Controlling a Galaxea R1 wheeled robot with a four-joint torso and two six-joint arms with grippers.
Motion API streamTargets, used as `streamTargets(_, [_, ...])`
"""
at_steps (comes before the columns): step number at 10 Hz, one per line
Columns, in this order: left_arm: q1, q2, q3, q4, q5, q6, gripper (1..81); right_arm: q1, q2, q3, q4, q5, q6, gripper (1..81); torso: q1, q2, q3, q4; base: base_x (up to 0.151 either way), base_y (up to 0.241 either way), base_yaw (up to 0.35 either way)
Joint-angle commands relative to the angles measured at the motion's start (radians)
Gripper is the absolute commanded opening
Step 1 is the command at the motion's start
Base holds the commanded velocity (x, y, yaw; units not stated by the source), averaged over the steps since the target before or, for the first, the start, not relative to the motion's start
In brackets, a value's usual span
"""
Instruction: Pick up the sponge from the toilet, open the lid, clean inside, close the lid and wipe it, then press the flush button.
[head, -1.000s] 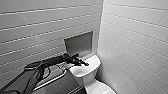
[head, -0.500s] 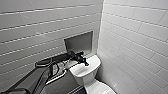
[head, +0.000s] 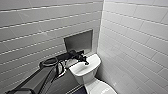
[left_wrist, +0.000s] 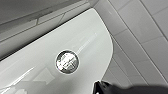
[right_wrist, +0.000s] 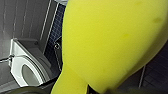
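The white toilet (head: 83, 71) stands in the corner, its tank top (left_wrist: 82, 42) glossy. My left arm reaches in from the lower left, and my left gripper (head: 85, 62) is shut, its tip over the middle of the tank top. In the left wrist view the round shiny flush button (left_wrist: 67, 61) sits up and to the left of the gripper's dark tip (left_wrist: 101, 86). The lid (head: 103, 89) is down, with faint lettering on it. The yellow sponge (right_wrist: 110, 42) looms large in the right wrist view, pinched at its narrow end by my right gripper.
Grey-tiled walls (head: 132, 37) close in behind and to the right of the toilet, with a dark recessed niche (head: 78, 42) above the tank. A small white basin (right_wrist: 23, 67) with a metal tap stands over dark blue floor tiles (right_wrist: 56, 30).
My left gripper has gone from open to shut and has shifted slightly right over the tank top. The sponge stays in the right gripper.
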Motion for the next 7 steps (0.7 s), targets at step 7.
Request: streamTargets(7, [-0.188, 0.023, -0.016, 0.007, -0.082, 0.001, 1.0, 0.02, -0.024, 0.028, 0.006, -0.064, 0.005, 1.0, 0.001, 0.001, -0.098, 0.0, 0.0, 0.0, 0.0])
